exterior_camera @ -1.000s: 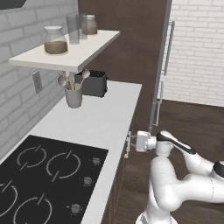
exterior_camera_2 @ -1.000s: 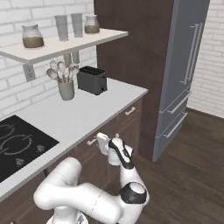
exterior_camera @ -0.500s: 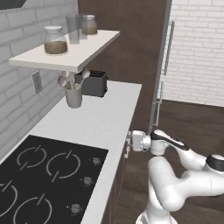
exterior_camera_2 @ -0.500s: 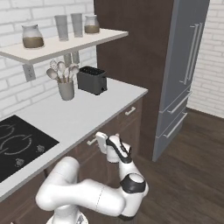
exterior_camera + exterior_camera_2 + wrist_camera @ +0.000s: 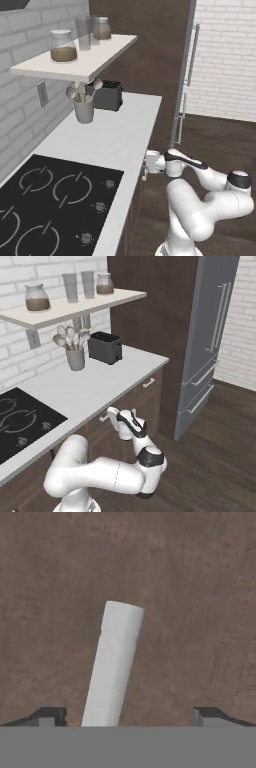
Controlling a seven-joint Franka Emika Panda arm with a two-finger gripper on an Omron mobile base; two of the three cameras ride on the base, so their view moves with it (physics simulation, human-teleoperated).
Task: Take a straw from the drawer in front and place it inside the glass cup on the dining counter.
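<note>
Spreading my gripper [image 5: 127,714] wide around the dark brown wooden drawer's [image 5: 190,587] pale cylindrical handle [image 5: 112,667], off-centre fingers risk slipping off.

drawer [image 5: 190,587] dark brown woodgrain; handle [image 5: 112,667] white | cooktop [image 5: 45,205] black; toaster [image 5: 105,347] black

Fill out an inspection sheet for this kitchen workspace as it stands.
Surface: white counter with black cooktop.
Job's things: drawer shut, brown front; its pale handle between the claw's fingertips.
Clutter: grey utensil holder, black toaster; jars and glasses on shelf.
Claw: open, at the drawer front, holding nothing.
Cables: nothing seen.
Surroundings: white brick wall, steel fridge, dark wood floor.
</note>
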